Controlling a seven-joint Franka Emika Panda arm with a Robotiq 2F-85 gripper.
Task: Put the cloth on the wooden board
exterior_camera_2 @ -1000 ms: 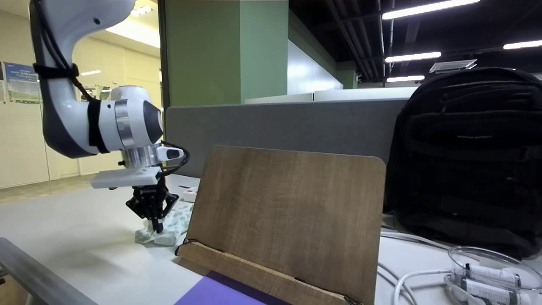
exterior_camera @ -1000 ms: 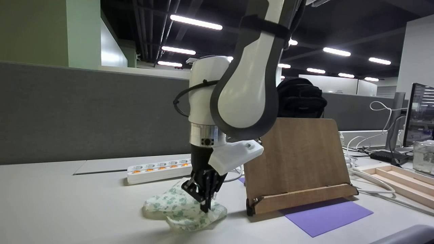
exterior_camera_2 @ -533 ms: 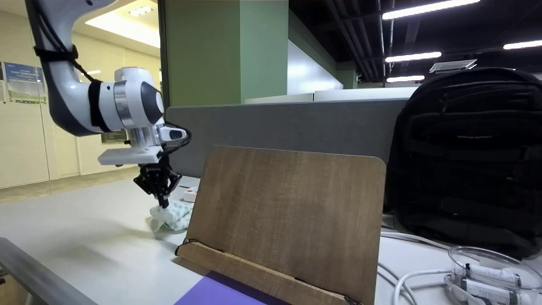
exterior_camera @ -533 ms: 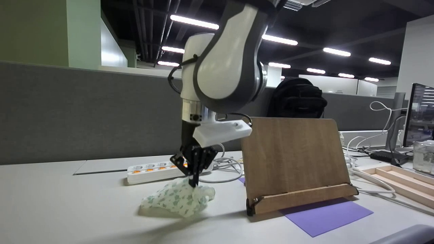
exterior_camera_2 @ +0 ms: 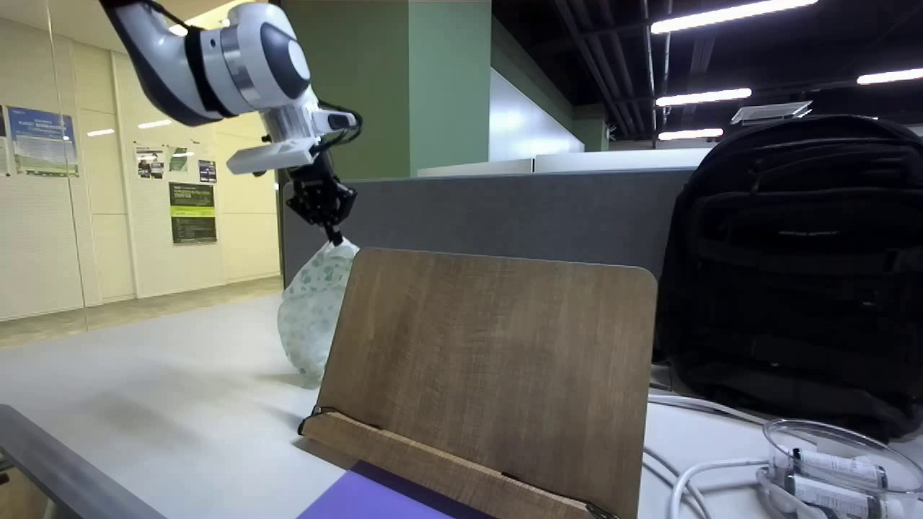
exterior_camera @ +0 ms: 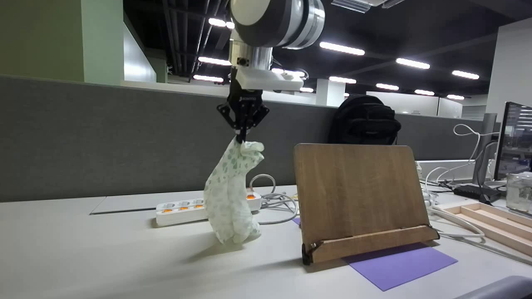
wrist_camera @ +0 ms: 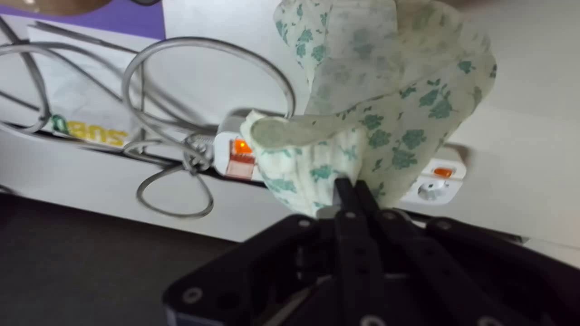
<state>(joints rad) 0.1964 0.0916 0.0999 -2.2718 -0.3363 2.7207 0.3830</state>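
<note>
White desk (exterior_camera: 108,257), grey partition (exterior_camera: 116,141) behind, cloth (exterior_camera: 227,195) hanging from the gripper (wrist_camera: 352,184).
Fingers (wrist_camera: 355,240) nearly touching, it pinches the upper end; the green-patterned rest droops below the fingertips (wrist_camera: 343,184), near but apart from the tilted wooden board (exterior_camera: 361,191).

One cloth (exterior_camera: 227,195), one board (exterior_camera: 359,191), seemingly two vials (exterior_camera_2: 840,467).

On the tabletop (exterior_camera: 104,257), a power strip (exterior_camera: 181,213) lies left, a purple sheet (exterior_camera: 401,265) right, partly under the wooden board (exterior_camera: 358,191).
</note>
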